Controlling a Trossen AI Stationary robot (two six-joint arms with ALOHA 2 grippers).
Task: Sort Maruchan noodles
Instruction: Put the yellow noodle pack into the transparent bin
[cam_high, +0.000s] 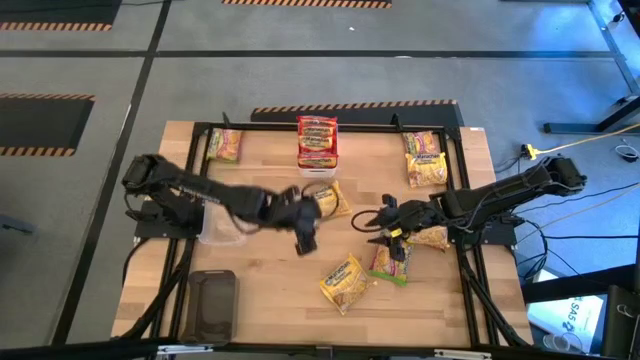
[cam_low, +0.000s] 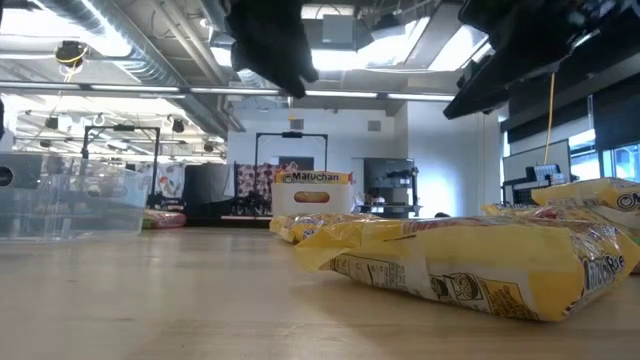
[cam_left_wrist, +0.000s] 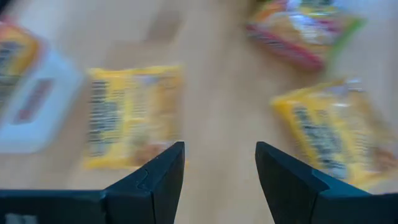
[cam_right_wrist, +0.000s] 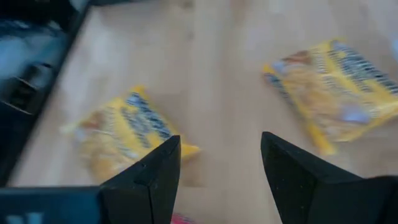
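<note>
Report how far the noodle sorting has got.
Done: a stack of red-banded ramen packets sits in the white bin at the table's far edge. In hand: nothing; the left gripper and right gripper hover open mid-table. Left: yellow crinkly packets and a green-edged packet lie loose.

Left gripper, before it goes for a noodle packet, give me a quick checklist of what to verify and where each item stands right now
1. Left gripper empty, fingers apart: ok.
2. Right gripper empty, fingers apart: ok.
3. A packet within easy reach of the left gripper: ok, the yellow packet lies just beside it on the table.
4. Room between the two grippers: not ok, both hang close together over mid-table.
5. White bin ready to receive: cannot tell, red packets already fill it to the top.
6. Loose packets lying flat and separate: not ok, the green-edged packet lies partly under the right gripper, touching a neighbour.
</note>
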